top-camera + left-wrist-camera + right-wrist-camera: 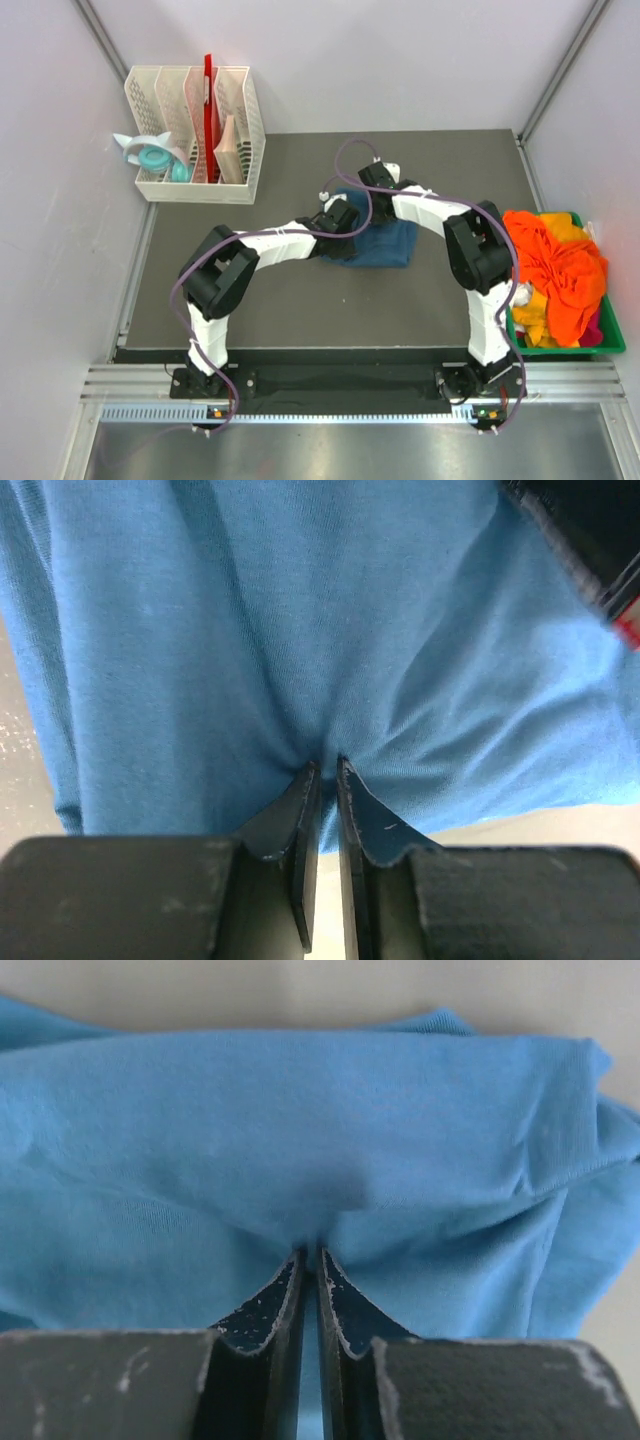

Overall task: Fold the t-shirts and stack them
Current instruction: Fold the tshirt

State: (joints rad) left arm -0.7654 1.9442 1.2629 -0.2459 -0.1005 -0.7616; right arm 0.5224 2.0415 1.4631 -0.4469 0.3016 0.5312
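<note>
A teal-blue t-shirt (385, 245) lies bunched on the dark mat (300, 310) in the middle of the table. My left gripper (338, 218) is at its left edge. In the left wrist view the left gripper (325, 767) is shut on a pucker of the blue t-shirt (300, 630). My right gripper (372, 178) is at the shirt's far edge. In the right wrist view the right gripper (312, 1252) pinches a fold of the blue t-shirt (300, 1120), with creases running to its tips. Orange t-shirts (560, 270) with yellow and magenta bits fill the green bin (615, 340).
A white file rack (195, 130) with a red folder stands at the back left, and a pair of teal and white cat-ear headphones sits at its front left. The green bin is at the right edge of the mat. Part of the right arm (590, 540) shows in the left wrist view.
</note>
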